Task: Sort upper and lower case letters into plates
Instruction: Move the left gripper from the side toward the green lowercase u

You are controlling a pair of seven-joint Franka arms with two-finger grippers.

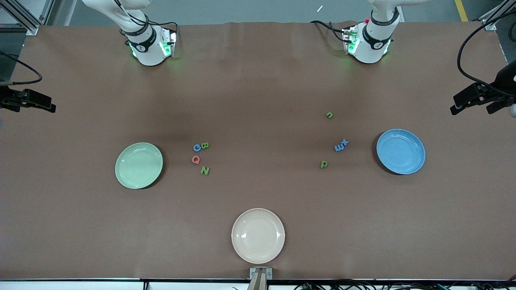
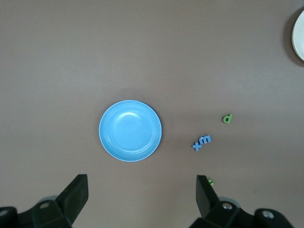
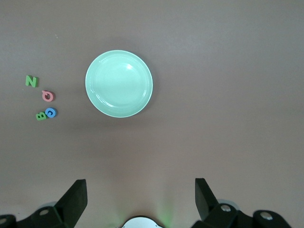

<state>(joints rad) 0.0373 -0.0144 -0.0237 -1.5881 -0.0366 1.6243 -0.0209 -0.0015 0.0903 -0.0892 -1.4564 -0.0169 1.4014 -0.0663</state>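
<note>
**Letters laid out, plates bare, both arms waiting**

Front view first: the pale green plate (image 1: pixel 139 165) sits left of centre in the frame, and just beside it is a tight cluster — blue C (image 1: pixel 196 148) touching green B (image 1: pixel 205 145), red Q (image 1: pixel 196 160) just below them, green N (image 1: pixel 205 170) lowest. Over at right of frame, the bright blue plate (image 1: pixel 401 151) has the small letters near it: green n (image 1: pixel 329 115) highest, blue x (image 1: pixel 344 142) touching blue m (image 1: pixel 339 148), green p (image 1: pixel 324 164) below. A cream plate (image 1: pixel 258 235) lies at bottom centre, nearest the camera. Both arms wait up at either side of the brown table (image 1: pixel 258 80).

Left wrist view: the left end effector (image 2: pixel 141 194) hangs spread wide, nothing between its fingers, over the table with the blue plate in mid-frame and x, m and p at its right.

Right wrist view: the right end effector (image 3: pixel 140 197) is just as wide and empty; the green plate fills upper centre, capitals at the left edge.
</note>
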